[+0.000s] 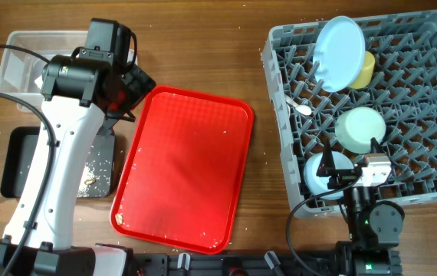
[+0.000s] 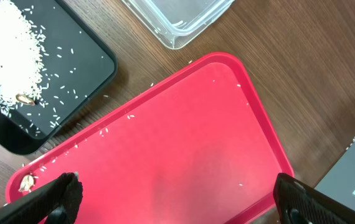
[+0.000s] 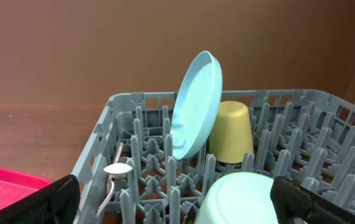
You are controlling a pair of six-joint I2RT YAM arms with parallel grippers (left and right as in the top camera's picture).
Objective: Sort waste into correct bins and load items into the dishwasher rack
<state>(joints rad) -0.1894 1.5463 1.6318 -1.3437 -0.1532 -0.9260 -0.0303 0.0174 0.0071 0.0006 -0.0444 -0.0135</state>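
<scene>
Rack on the desk holds plate, cup, mint bowl, blue bowl and spoon; rice fills the black tray, stray grains dot the red tray, and the jaws of left arm and right arm gape empty.

Serving tray red with a faint grid texture, flecked with pale grains. Rack grey, peg-grid pattern. In it: plate pale blue, cup yellow, mint-green bowl, pale blue bowl, spoon white. Black tray holds off-white rice with brown bits. Tub clear. Table brown woodgrain.
</scene>
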